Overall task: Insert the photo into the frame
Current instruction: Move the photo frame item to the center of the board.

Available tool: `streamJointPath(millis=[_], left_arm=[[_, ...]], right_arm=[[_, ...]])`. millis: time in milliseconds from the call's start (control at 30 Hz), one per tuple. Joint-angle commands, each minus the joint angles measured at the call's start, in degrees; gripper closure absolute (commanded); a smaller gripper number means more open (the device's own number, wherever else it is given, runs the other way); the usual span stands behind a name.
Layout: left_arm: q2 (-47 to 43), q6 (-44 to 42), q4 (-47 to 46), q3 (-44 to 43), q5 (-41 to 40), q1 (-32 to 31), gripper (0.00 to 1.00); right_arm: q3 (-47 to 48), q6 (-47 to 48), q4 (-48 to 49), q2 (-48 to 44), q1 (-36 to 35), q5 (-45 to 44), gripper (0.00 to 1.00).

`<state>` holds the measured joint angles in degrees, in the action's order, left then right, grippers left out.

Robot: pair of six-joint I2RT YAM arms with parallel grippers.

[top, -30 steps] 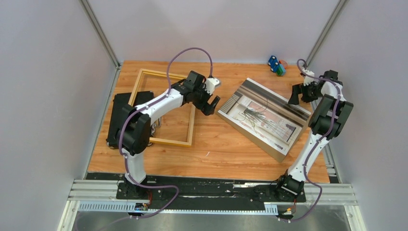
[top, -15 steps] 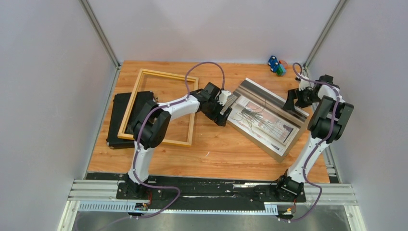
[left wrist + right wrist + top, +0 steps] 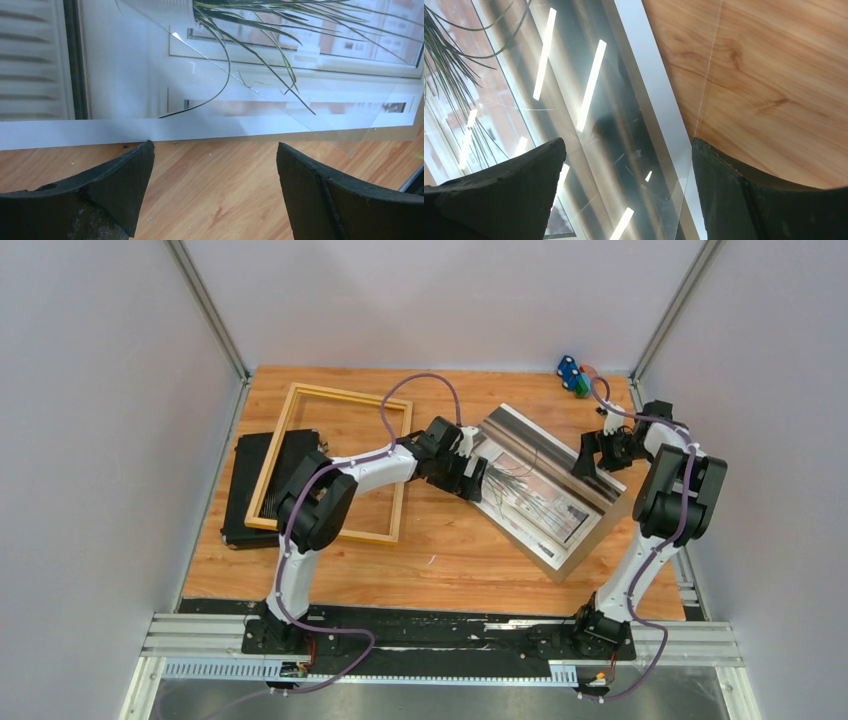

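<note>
Two hands, both open, sit at opposite edges of the photo (image 3: 545, 485). It lies flat and skewed on the counter (image 3: 450, 560), right of centre and well apart from the frame (image 3: 350, 396).

Left hand (image 3: 215, 150) sits just outside the left white border, nothing between its fingers. Right hand (image 3: 629, 145) hangs over the far-right border, also gripping nothing.

Risks:
- A loose clear sheet (image 3: 320, 120) lies crooked on the print (one corner overhangs the border), so a pinch may catch only the sheet or drag it off.
- Fingertips may skid on the flat print and crease its edge.
- Uneven pull between the arms could buckle it.
- Frame overlaps a black case (image 3: 240, 490), so it is probably tilted and seating may fail.
</note>
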<state>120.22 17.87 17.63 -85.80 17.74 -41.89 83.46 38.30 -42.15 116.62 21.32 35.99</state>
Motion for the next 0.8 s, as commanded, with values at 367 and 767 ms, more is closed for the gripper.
streamJointPath(millis=[367, 767], left_arm=[[-5.94, 6.5, 2.21, 0.64, -3.71, -0.14, 0.0], [-7.26, 6.0, 5.04, -5.38, -8.63, -0.04, 0.0]], right_arm=[[-13.04, -13.39, 8.25, -10.75, -1.04, -1.1, 0.08], [-12.24, -18.46, 16.11, -13.62, -1.02, -7.6, 0.05]])
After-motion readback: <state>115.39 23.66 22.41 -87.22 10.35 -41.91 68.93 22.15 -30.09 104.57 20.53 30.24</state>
